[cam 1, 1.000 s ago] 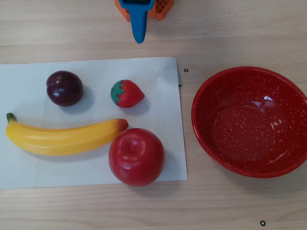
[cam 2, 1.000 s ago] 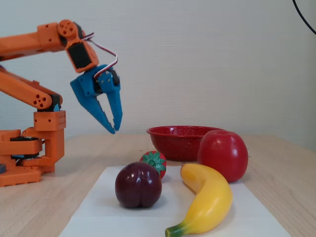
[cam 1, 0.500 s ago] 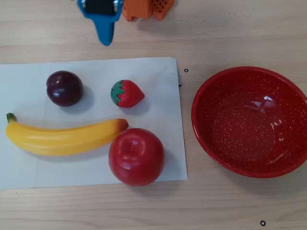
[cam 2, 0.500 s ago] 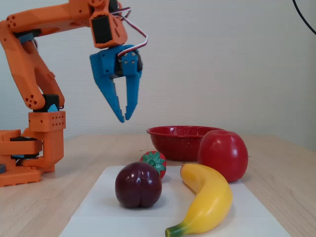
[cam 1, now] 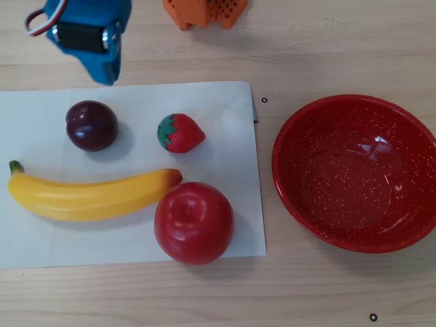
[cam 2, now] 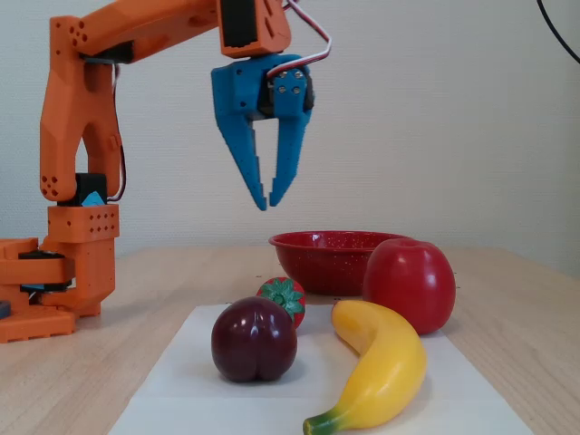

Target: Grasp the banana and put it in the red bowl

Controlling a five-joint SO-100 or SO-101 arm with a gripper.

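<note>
While the tool (cam 2: 269,201) hangs high above the desk (cam 2: 507,308) in the fixed view, its blue fingers stand slightly apart at the tips, holding nothing. Below it and nearer the camera lies the banana (cam 2: 379,367) on white paper (cam 2: 172,372); the red bowl (cam 2: 331,258) sits behind, off to its right.

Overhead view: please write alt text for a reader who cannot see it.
A yellow banana lies on white paper beside a red apple, a strawberry and a dark plum. An empty red bowl sits right of the paper; the blue gripper hangs at top left.
</note>
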